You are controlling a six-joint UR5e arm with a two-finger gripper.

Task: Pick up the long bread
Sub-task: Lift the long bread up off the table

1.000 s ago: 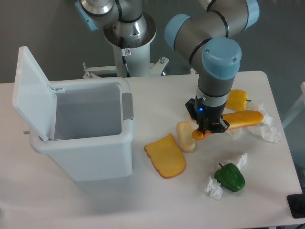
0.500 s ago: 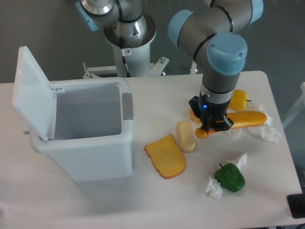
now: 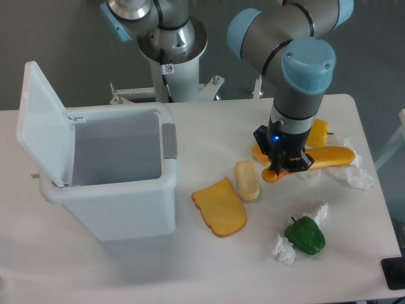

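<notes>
The long bread [image 3: 319, 158] is held above the table [image 3: 209, 272] at about 3 o'clock from centre, its left end under the gripper [image 3: 283, 168]. The fingers appear closed on that end; I judge the grasp made and the lift under way, though the contact itself is partly hidden. The next move calls for a straight rise, keeping the loaf level since it is held off-centre. Close neighbours: yellow pepper [image 3: 317, 132] just beyond at 12 o'clock, crumpled paper [image 3: 357, 176] at the far end, stubby roll [image 3: 247, 180] at 9 o'clock. The open bin [image 3: 107, 177] stands well apart. Room overhead looks free.
</notes>
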